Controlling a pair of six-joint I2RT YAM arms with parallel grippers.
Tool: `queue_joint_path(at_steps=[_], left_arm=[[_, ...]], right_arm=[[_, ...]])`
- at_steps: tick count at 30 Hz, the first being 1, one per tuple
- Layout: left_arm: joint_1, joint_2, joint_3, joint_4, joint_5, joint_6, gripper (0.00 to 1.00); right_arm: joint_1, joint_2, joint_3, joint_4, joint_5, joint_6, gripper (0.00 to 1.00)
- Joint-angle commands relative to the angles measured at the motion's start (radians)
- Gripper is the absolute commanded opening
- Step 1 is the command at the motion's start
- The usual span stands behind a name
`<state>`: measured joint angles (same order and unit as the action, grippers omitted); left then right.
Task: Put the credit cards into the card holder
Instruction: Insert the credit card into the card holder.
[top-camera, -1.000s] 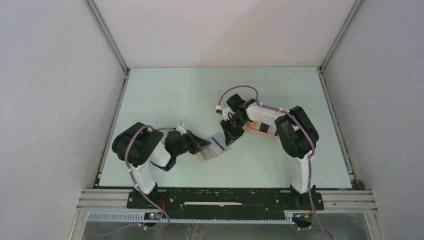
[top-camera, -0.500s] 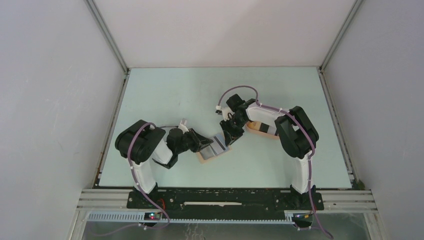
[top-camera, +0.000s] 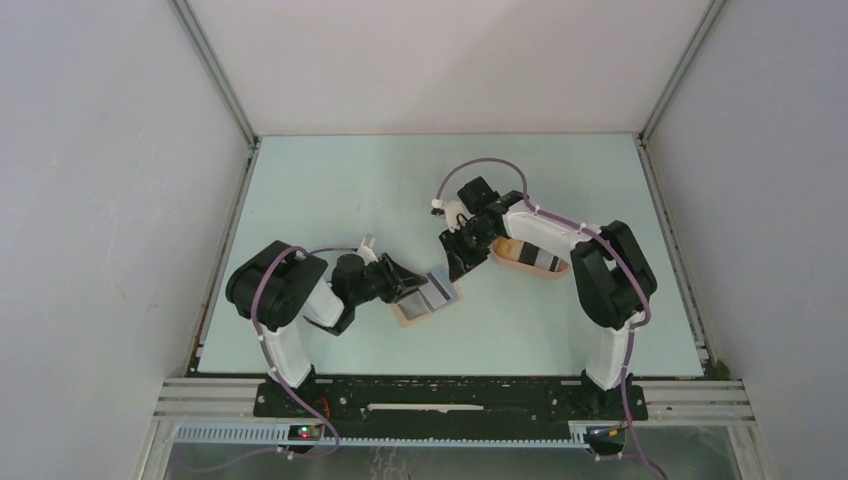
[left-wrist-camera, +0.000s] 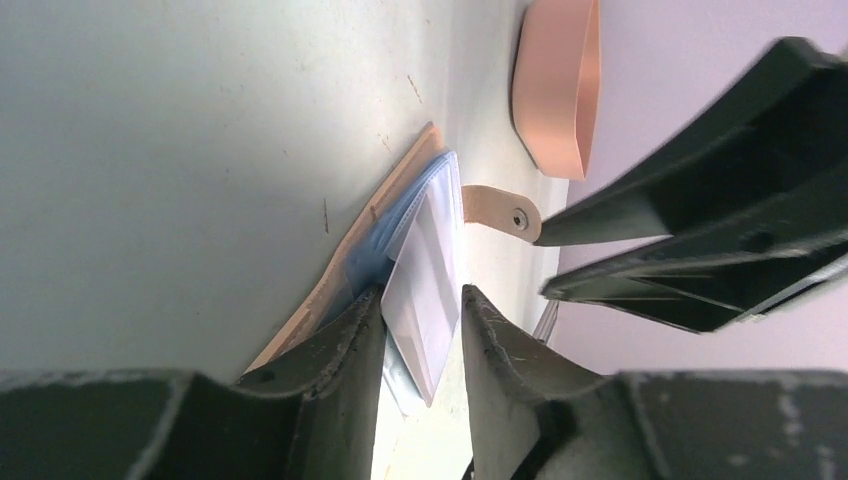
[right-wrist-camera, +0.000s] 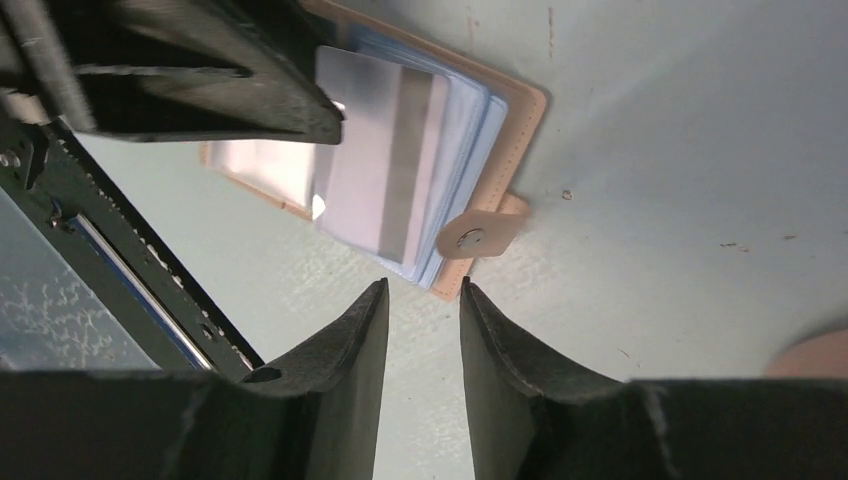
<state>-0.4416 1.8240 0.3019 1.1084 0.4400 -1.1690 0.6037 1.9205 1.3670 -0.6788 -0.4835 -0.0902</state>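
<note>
The tan card holder (top-camera: 418, 313) lies open near the table's middle, its clear sleeves up and its snap tab (right-wrist-camera: 470, 237) out to one side. A light blue-grey credit card (top-camera: 437, 288) with a dark stripe lies tilted on the sleeves. My left gripper (top-camera: 410, 286) straddles this card's (left-wrist-camera: 432, 250) end. One finger is beneath it, the other above with a gap, so it is open. My right gripper (top-camera: 459, 263) is open and empty. It hovers just off the holder's (right-wrist-camera: 522, 110) tab side. The card (right-wrist-camera: 375, 160) shows only partly in the right wrist view.
A peach-pink oval tray (top-camera: 506, 262) sits right of the holder, under my right forearm, with a black-and-white card (top-camera: 540, 260) in it. The tray also shows in the left wrist view (left-wrist-camera: 560, 90). The black base rail (right-wrist-camera: 110, 270) runs along the near table edge.
My right gripper has drawn back from the card, up and away from the holder, and its elbow has swung right. My left gripper has stayed at the card's end.
</note>
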Motion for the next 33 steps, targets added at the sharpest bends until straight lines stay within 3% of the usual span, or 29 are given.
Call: queue_joint_path(at_steps=[1,8,13,21,33], left_arm=[[0.019,-0.029,-0.003,-0.063,-0.006,0.070,0.40],[0.024,-0.098,-0.001,-0.167,-0.029,0.124,0.42],[0.026,-0.093,0.000,-0.166,-0.029,0.117,0.44],[0.035,-0.060,0.007,-0.128,-0.006,0.101,0.46],[0.058,0.031,0.003,0.004,0.050,0.047,0.47]], right_arm=[[0.025,-0.107,-0.019,0.028,-0.019,-0.075,0.40],[0.099,-0.137,-0.048,0.091,-0.097,-0.095,0.32],[0.199,-0.152,-0.087,0.203,-0.082,-0.098,0.13],[0.390,-0.139,-0.132,0.375,0.255,-0.256,0.08],[0.479,-0.075,-0.205,0.547,0.550,-0.415,0.03]])
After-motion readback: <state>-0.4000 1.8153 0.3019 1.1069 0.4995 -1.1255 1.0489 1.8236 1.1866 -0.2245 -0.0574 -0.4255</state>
